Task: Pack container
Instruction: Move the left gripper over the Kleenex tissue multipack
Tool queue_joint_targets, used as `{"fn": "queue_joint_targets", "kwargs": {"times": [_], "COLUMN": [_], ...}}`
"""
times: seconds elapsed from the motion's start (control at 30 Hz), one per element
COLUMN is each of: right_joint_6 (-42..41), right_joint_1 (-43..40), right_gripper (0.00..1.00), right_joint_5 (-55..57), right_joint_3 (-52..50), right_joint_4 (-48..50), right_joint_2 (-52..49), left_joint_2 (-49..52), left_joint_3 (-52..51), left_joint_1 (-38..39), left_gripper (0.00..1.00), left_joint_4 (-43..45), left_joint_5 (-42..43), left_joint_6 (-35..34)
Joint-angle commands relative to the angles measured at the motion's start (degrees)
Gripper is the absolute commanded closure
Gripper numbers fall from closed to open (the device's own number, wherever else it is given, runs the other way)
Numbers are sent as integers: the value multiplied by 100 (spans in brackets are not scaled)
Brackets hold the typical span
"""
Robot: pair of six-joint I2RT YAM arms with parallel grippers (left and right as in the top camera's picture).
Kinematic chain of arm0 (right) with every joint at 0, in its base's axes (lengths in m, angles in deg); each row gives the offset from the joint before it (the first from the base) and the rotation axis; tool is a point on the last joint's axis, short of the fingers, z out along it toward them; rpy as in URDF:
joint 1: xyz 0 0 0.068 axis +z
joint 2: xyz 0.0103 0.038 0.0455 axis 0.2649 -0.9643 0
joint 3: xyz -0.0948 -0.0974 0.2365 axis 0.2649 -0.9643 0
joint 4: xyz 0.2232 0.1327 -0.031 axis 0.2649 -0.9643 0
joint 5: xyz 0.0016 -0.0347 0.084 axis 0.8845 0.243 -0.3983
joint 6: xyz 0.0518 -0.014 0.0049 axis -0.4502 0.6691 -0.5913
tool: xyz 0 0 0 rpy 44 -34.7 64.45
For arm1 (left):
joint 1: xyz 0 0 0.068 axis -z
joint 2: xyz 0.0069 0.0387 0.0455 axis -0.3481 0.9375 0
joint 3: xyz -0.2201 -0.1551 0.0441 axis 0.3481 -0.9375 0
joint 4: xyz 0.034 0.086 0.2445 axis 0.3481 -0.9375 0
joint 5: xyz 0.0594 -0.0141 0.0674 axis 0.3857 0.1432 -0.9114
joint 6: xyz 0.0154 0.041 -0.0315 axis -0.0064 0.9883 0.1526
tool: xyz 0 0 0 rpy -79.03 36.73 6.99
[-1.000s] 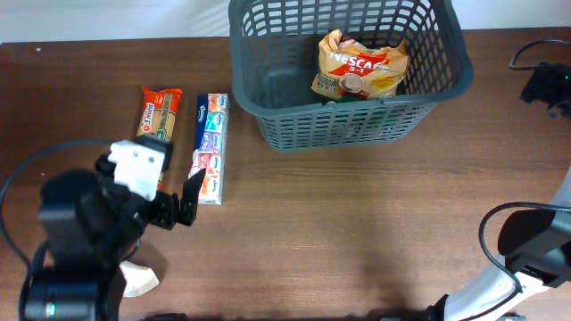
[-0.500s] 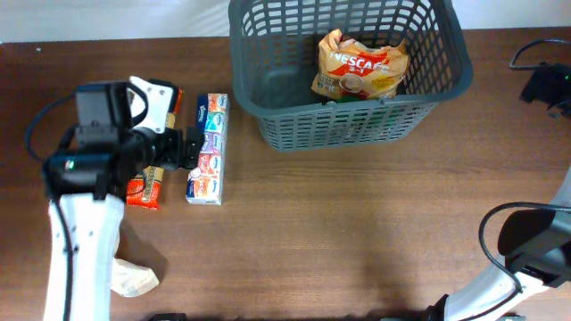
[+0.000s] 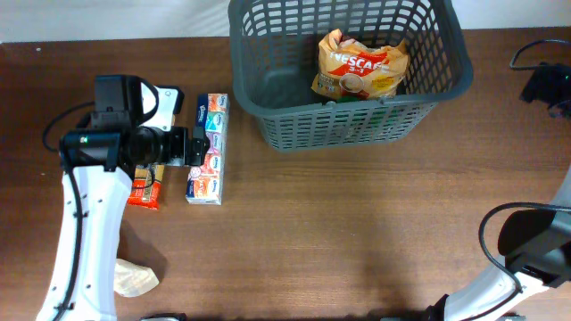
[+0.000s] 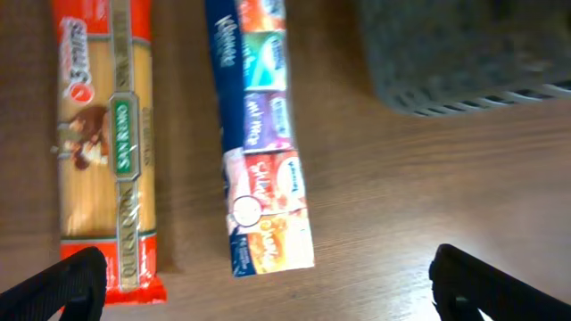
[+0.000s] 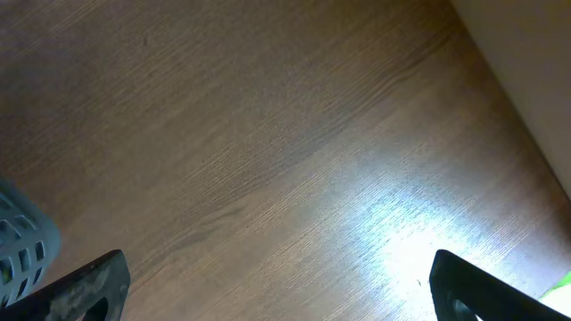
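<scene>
Spread wide above the carton (image 4: 259,152) left of the basket (image 3: 268,116), the left gripper (image 4: 272,290) risked catching the spaghetti packet (image 4: 107,152) too.

Overhead: straight down from far up, whole bench (image 3: 357,223) in frame. Left wrist: close, facing down on pasta packet (image 4: 107,143) and blue box (image 4: 259,134), basket (image 4: 464,53) corner upper right. Overhead's left half shows the same patch. Right wrist: close over bench wood, basket corner lower left.
</scene>
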Motion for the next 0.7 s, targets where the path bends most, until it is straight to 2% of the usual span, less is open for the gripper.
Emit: {"fn": "queue_joint_targets", "kwargs": {"times": [0.0, 0.2, 0.3, 0.67], "right_joint_6": [-70, -70, -70, -70], "right_joint_1": [-11, -11, -11, -11], "right_gripper": [1, 1, 1, 1], "right_joint_5": [11, 11, 11, 11], "right_joint_3": [-35, -35, -35, -35], "right_joint_4": [7, 7, 7, 7], "right_joint_2": [17, 17, 17, 17], "left_joint_2": [212, 662, 944, 1875], "left_joint_3": [94, 94, 94, 94], "left_joint_1": [79, 492, 673, 621], "left_gripper": [1, 1, 1, 1], "left_joint_4": [-17, 103, 199, 791], "left_joint_5": [-369, -391, -800, -944], "left_joint_6": [-291, -289, -522, -455]}}
